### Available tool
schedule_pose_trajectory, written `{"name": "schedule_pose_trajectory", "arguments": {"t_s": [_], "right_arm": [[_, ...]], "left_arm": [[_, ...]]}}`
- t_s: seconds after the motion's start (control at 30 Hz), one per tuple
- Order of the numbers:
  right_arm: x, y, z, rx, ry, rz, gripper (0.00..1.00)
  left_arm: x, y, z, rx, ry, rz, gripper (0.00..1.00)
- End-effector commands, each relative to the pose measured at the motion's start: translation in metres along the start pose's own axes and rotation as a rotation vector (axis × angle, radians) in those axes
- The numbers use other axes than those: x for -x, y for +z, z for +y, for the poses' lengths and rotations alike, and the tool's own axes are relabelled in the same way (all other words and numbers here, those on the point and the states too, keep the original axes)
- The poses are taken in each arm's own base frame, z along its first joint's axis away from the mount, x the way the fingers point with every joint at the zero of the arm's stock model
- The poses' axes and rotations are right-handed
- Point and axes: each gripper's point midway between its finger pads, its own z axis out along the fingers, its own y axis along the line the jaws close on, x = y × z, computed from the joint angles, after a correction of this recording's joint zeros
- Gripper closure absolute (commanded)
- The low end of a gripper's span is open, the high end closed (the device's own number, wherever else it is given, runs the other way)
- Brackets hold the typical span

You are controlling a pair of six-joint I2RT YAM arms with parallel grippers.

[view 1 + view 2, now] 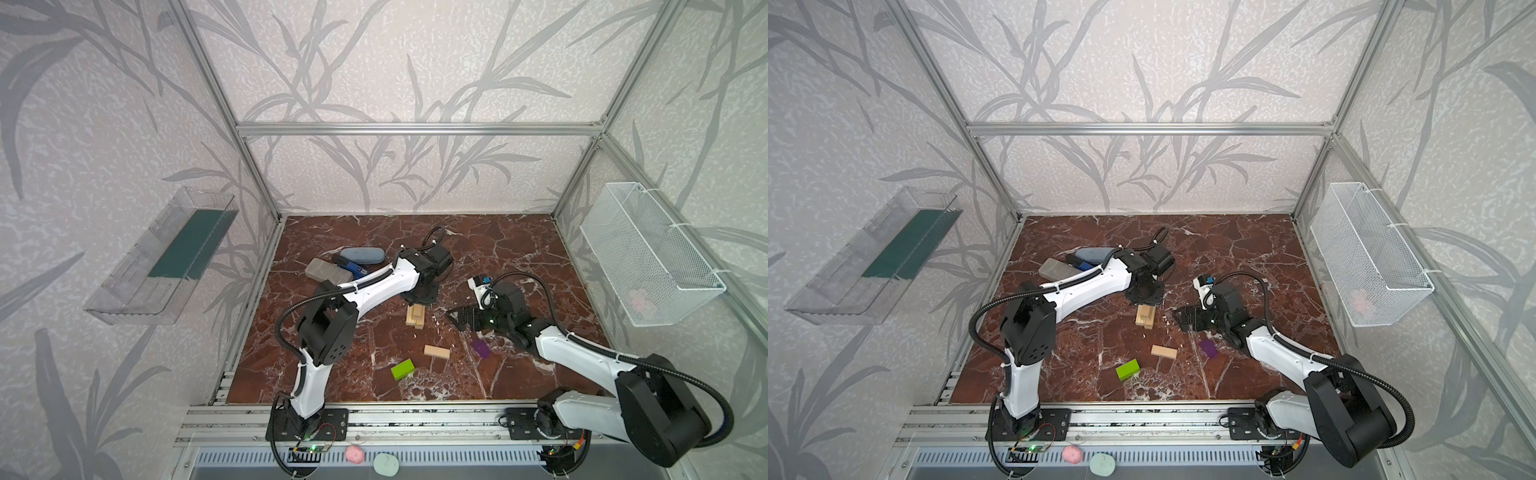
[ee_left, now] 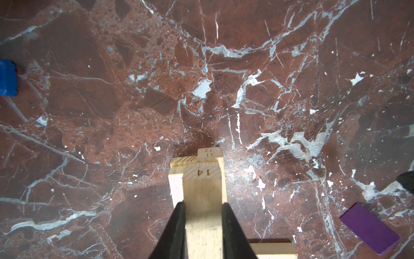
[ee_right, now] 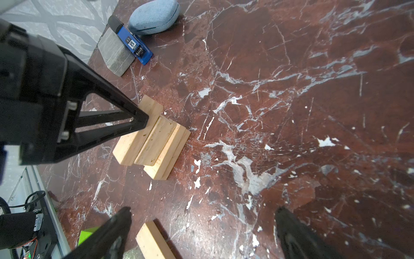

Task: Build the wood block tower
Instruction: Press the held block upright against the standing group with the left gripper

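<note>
The left gripper (image 2: 203,205) pinches a pale wood brick (image 2: 202,186) marked 14 atop the low tower (image 1: 416,318) midway across the marble tabletop (image 1: 498,249), while the right gripper (image 3: 203,212) hangs wide open and empty nearby.

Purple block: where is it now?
In both top views the purple block lies right of centre, between the loose wood block and the right arm.

A pale wood block (image 2: 203,186) stamped 14 is clamped between the black fingers (image 2: 179,224) of the left gripper (image 2: 203,205). Beneath it the tower (image 2: 175,179) of pale blocks is seen, one end projecting past the fingertips. A purple brick (image 2: 369,228) is seen well off to one side of the gripper, a blue object (image 2: 6,77) far to the other.
</note>
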Motion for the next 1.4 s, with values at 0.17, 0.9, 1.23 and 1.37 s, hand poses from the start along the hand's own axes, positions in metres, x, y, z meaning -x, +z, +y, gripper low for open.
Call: {"name": "schedule_pose_trajectory", "arguments": {"t_s": [0.17,0.9,1.23,1.37], "right_arm": [[0.0018,-0.0034,0.0003,0.007,0.004,-0.020,0.01],[0.0017,-0.0047,0.0003,0.008,0.004,-0.023,0.01],[0.0028,-0.0051,-0.0007,0.006,0.008,-0.026,0.01],[0.0021,-0.0051,-0.0010,0.006,0.009,-0.024,0.01]], "left_arm": [[0.0004,0.0005,-0.0006,0.023,0.028,0.007,0.72],[-0.0004,0.0019,0.0021,0.041,0.045,0.015,0.70],[-0.0006,0.0027,0.0014,0.040,0.057,0.020,0.73],[-0.0007,0.0029,0.0022,0.045,0.061,0.021,0.73]]}}
